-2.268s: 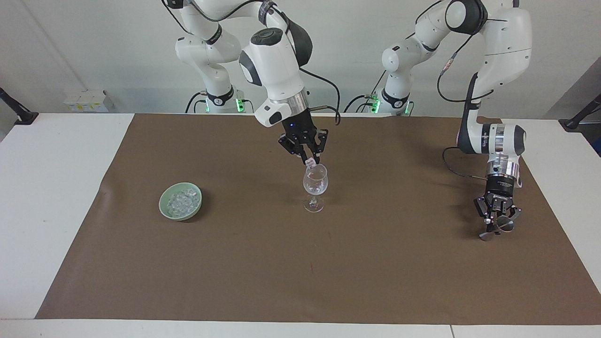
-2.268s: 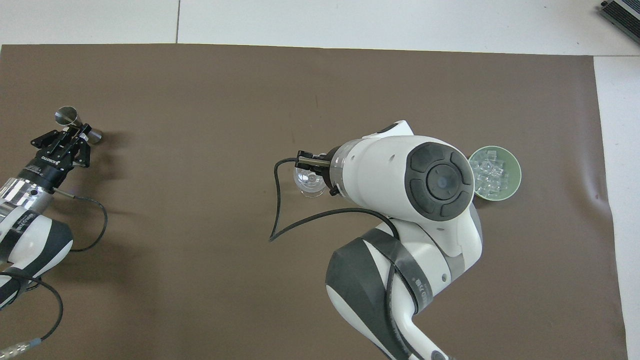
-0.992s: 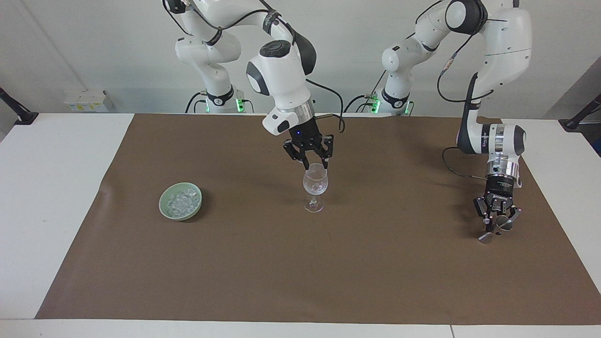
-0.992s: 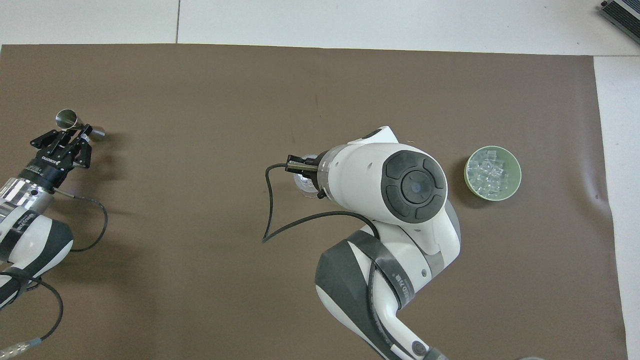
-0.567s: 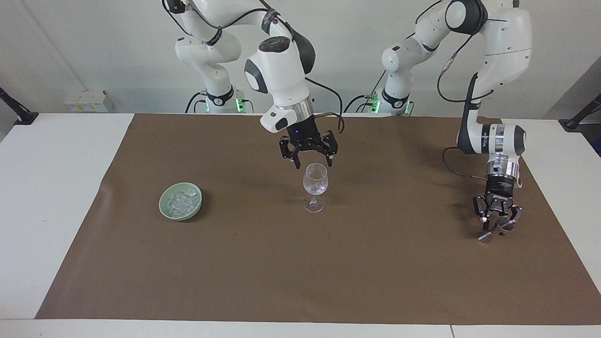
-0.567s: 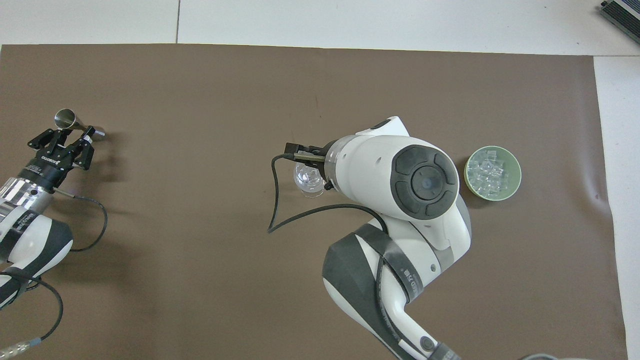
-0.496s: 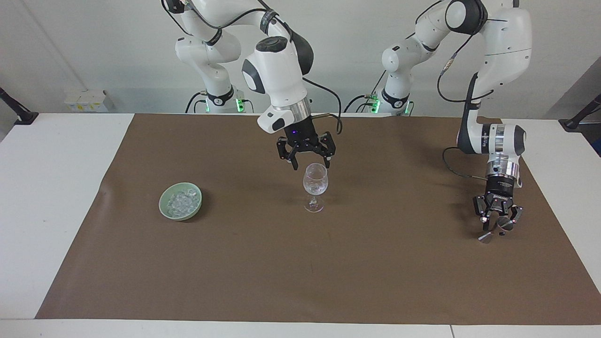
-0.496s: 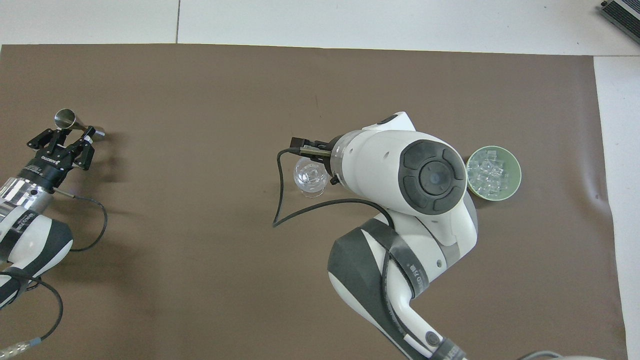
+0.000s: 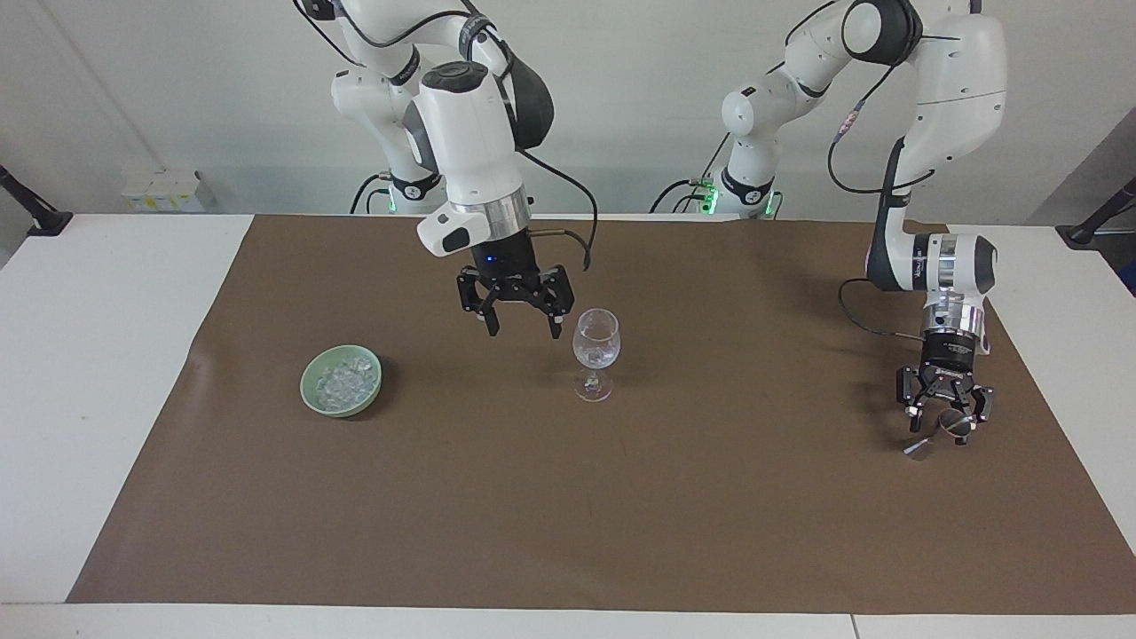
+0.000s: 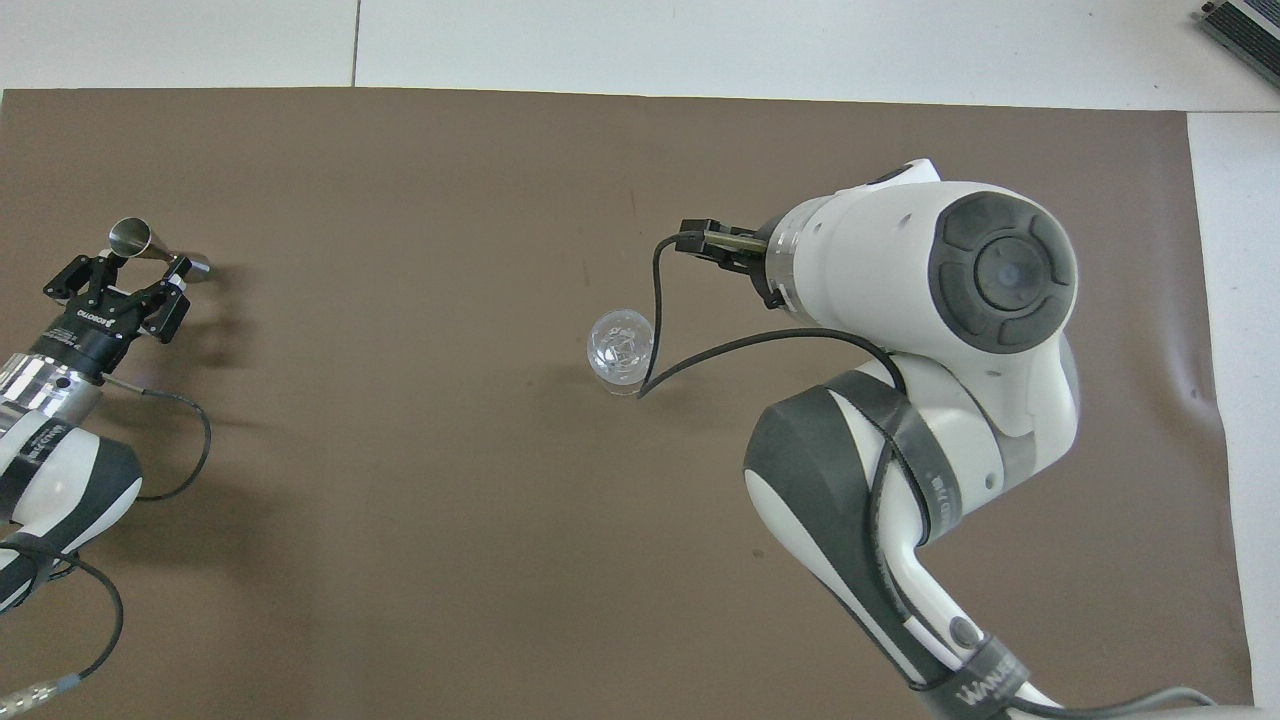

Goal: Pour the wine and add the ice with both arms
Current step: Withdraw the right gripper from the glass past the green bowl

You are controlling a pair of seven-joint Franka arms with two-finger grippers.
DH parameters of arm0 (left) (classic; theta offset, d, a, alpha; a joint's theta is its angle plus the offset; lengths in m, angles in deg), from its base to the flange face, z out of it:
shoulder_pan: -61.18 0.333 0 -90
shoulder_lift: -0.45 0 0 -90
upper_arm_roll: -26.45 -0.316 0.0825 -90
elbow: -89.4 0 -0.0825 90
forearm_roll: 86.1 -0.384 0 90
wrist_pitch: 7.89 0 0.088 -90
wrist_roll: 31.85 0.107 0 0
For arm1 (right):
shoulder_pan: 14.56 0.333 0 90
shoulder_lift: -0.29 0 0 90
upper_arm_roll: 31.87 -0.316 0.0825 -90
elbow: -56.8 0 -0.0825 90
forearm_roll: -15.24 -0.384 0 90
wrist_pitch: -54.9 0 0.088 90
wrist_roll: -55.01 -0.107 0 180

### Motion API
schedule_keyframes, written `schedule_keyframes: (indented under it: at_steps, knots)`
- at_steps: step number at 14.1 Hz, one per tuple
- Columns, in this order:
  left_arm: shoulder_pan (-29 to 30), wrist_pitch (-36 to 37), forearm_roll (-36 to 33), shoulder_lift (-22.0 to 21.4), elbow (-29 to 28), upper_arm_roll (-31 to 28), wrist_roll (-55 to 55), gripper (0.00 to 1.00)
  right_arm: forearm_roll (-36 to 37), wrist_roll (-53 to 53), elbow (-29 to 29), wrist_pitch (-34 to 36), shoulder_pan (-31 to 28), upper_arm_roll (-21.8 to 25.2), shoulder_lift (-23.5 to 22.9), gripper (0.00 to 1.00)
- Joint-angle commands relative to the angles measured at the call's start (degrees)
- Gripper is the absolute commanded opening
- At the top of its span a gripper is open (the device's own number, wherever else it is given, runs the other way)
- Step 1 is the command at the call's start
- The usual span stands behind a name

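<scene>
A clear wine glass (image 9: 595,351) stands upright mid-mat, with clear ice in its bowl; it also shows in the overhead view (image 10: 620,350). More ice (image 9: 341,382) is heaped in a pale green bowl (image 9: 312,397) toward the right arm's end; in the overhead view the right arm hides the bowl. My right gripper (image 9: 523,330) hangs open and empty over the mat between the glass and the bowl, close beside the glass. My left gripper (image 9: 945,417) is open around a small metal jigger (image 9: 930,437) that stands upright on the mat; the jigger also shows in the overhead view (image 10: 150,246).
A brown mat (image 9: 568,532) covers most of the white table (image 9: 98,355). The right arm's cable (image 10: 655,330) hangs by the edge of the glass in the overhead view. Bare mat stretches between the glass and the jigger.
My right gripper opened over the glass, let its ice go, rose and swung toward the bowl. My left gripper opened; the jigger stays on the mat.
</scene>
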Motion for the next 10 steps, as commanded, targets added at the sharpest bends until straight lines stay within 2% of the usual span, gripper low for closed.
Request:
schedule_keyframes:
  at_steps: [1, 5, 10]
  knots:
    - [0.7, 0.0, -1.1, -0.6, 0.2, 0.3, -1.1, 1.0, 0.4, 5.9, 0.0, 5.3, -1.4, 1.6, 2.7, 1.0]
    - [0.3, -1.2, -1.0, -2.6, -0.5, 0.4, -1.2, 1.0, 0.4, 9.8, 0.0, 11.3, -1.4, 6.6, 4.9, 1.0]
    - [-0.9, -5.5, -1.1, -8.0, -1.9, 0.5, -4.0, 1.0, -0.8, 18.1, 0.0, 17.7, -1.8, 11.8, 8.5, 1.0]
